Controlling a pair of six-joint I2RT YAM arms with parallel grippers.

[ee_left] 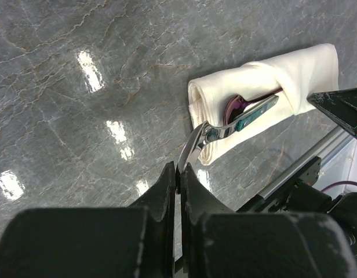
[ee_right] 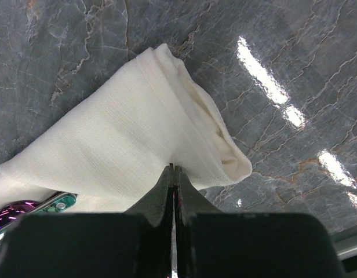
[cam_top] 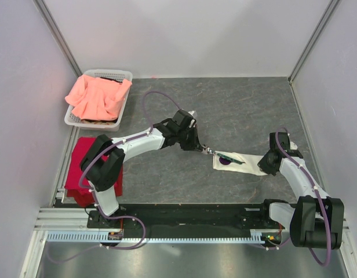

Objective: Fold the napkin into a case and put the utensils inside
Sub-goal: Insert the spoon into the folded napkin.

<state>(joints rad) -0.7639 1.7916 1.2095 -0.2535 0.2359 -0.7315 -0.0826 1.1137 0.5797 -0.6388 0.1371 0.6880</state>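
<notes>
Our left fingers [ee_left: 164, 185] are pinched tight on the spoon [ee_left: 216, 132] at its shiny end. In the left wrist view its dark handle runs toward 2 o'clock into the case [ee_left: 306, 66], beside the purple-headed piece [ee_left: 235, 107]. Our right fingers [ee_right: 161, 191] are closed, tips on the case's other end. We judge the cloth soft and light, likely to slide on the glossy worktop [ee_left: 80, 116], and the spoon stiff and slick, best held firmly by its end.

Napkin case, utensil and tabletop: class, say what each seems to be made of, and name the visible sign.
Napkin case: cream woven cloth, matte; the fine weave and soft folds show it.
Utensil: probably polished metal with a purple-green sheen; mirror-like glints.
Tabletop: grey stone or stone-look laminate, glossy; veins and lamp reflections show, but not which of the two.
</notes>
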